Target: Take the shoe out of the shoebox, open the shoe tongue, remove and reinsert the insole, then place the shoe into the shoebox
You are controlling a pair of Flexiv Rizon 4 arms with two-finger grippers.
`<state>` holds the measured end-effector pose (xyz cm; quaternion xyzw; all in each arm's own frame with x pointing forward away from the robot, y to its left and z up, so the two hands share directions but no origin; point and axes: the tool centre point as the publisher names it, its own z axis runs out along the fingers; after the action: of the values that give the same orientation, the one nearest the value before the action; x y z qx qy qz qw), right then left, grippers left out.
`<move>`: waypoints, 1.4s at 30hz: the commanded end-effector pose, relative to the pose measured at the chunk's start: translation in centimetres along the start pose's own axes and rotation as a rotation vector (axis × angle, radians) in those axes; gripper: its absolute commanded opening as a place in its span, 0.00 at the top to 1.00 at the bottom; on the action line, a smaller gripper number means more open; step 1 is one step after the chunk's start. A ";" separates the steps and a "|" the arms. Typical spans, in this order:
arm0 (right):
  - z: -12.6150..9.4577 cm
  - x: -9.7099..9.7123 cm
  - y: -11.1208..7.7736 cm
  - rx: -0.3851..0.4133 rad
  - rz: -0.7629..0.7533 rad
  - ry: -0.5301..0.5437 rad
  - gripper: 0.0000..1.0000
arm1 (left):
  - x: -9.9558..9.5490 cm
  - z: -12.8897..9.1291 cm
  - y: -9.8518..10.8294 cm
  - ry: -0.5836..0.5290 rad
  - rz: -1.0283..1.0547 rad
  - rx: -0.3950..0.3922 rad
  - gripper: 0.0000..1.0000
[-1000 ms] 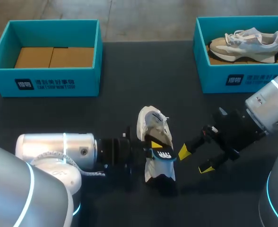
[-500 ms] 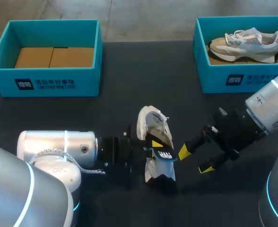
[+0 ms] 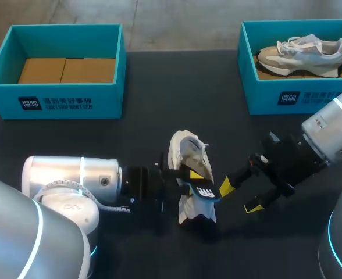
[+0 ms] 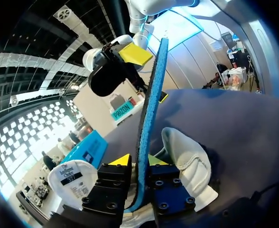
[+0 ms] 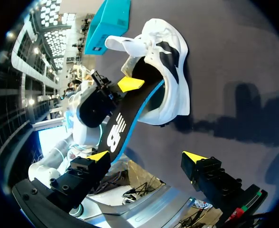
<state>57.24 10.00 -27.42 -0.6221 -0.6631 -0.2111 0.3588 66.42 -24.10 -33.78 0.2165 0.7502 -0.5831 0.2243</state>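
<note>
A white shoe [image 3: 188, 154] stands upright at the middle of the dark table, its opening facing up. A blue-edged black insole [image 3: 205, 190] sticks out of the shoe's opening. In the left wrist view the insole [image 4: 151, 95] stands on edge between the fingers of the left gripper [image 4: 138, 160], which are slightly apart, with a thin gap on one side, beside the shoe [image 4: 187, 161]. My right gripper [image 3: 239, 196] hangs wide open just right of the insole. The right wrist view shows the insole [image 5: 125, 128] and shoe [image 5: 170, 61] ahead of the right gripper [image 5: 146, 156].
A teal shoebox [image 3: 8, 64] with cardboard in its bottom stands at the back left. A second teal shoebox [image 3: 246, 70] at the back right holds another grey-white shoe [image 3: 302, 51]. Bare table lies between the boxes and the arms.
The left gripper's fingers have parted a little around the insole, and the left arm has edged slightly to the right. The right arm has kept still.
</note>
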 end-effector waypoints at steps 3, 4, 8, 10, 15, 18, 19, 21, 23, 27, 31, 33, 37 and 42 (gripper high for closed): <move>0.1 0.0 -0.1 -0.004 0.000 -0.001 0.00 | 0.1 -0.3 -0.9 0.005 0.017 0.006 0.78; 0.1 0.0 -0.1 -0.004 0.000 -0.001 0.00 | 0.1 -0.3 -1.0 0.005 0.027 0.006 0.77; 0.1 0.0 -0.1 -0.004 0.000 -0.001 0.00 | 0.4 -0.2 -1.5 0.005 0.058 0.009 0.77; 0.1 0.0 -0.1 -0.004 0.000 -0.001 0.00 | 0.5 -0.1 -1.7 0.005 0.067 0.009 0.78; 0.1 0.0 -0.1 -0.004 0.000 -0.001 0.00 | 0.5 -0.1 -2.3 0.004 0.095 0.009 0.79; 0.1 0.0 -0.1 -0.004 0.000 -0.001 0.00 | 0.6 -0.1 -2.6 0.003 0.104 0.013 0.79; 0.1 0.0 -0.1 -0.004 0.000 -0.001 0.00 | 0.5 -0.1 -2.7 0.003 0.107 0.015 0.79; 0.1 0.0 -0.1 -0.004 0.000 -0.001 0.00 | 0.5 0.0 -2.9 0.004 0.114 0.016 0.79; 0.1 0.0 -0.1 -0.004 0.000 -0.001 0.00 | 0.5 0.0 -3.0 0.007 0.120 0.018 0.80; 0.1 0.0 -0.1 -0.004 0.000 -0.001 0.00 | 0.7 0.0 -2.9 0.017 0.139 0.010 1.00; 0.1 0.0 -0.1 -0.004 0.000 -0.001 0.00 | 1.0 0.0 -2.5 0.024 0.149 0.007 1.00; 0.1 0.0 -0.1 -0.004 0.000 -0.001 0.00 | 1.1 0.0 -2.1 0.028 0.154 0.006 1.00; 0.1 0.0 -0.1 -0.004 0.000 -0.001 0.00 | 1.1 0.1 -1.6 0.028 0.158 0.003 1.00; 0.1 0.0 -0.1 -0.004 0.000 -0.001 0.00 | 0.9 0.2 -1.3 0.025 0.171 -0.001 1.00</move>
<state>57.24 10.00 -27.42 -0.6221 -0.6631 -0.2111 0.3588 64.84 -24.23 -33.08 0.2865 0.7324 -0.5587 0.2634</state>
